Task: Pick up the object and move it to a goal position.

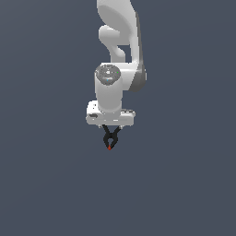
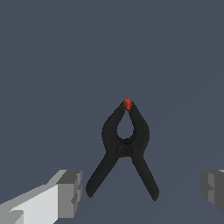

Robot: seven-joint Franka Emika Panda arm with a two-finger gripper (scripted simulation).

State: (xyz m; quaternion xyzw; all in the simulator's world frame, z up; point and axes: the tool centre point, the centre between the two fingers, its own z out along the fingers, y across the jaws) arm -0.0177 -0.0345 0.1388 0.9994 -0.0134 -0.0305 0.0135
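The object is a small black spring clamp [image 2: 125, 148] with a red tip [image 2: 127, 103]. In the wrist view it lies between my two grey fingers [image 2: 65, 192], which stand wide apart and do not touch it. My gripper [image 2: 140, 188] is open and empty. In the exterior view the clamp [image 1: 109, 137] shows just below the white hand, red tip [image 1: 109, 148] pointing away from it, with my gripper [image 1: 111, 126] directly over the clamp's handles. No goal marker shows in either view.
The white arm [image 1: 117, 55] rises to the top of the exterior view. A plain dark grey-blue surface [image 1: 184, 184] fills the background all around.
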